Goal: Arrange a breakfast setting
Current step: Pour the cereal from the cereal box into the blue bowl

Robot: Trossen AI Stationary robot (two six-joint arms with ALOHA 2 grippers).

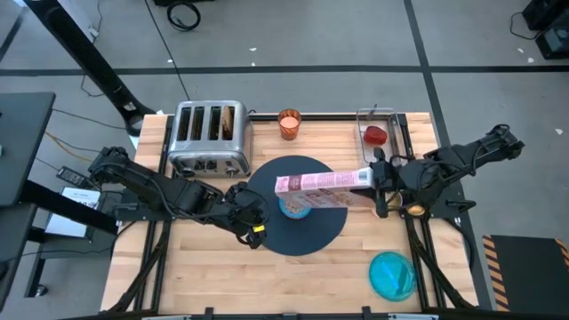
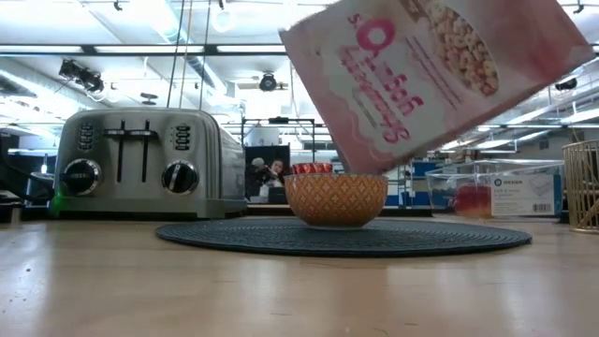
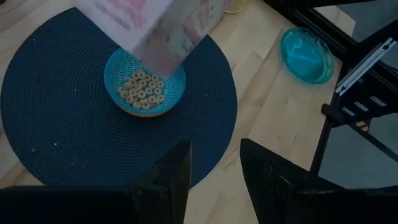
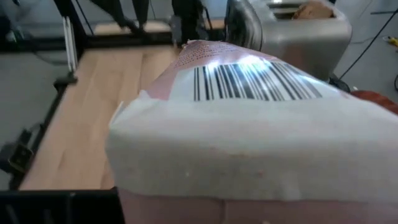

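Bowl rim half behind cereal box.

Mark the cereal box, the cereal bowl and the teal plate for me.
cereal box [image 1: 322, 181]: high view, middle of its pink side face.
cereal bowl [image 3: 166, 94]: left wrist view, blue inner wall beside the cereal.
teal plate [image 1: 392, 275]: high view, centre of the dish.

Robotics lab, ceiling strip lights, floor cables
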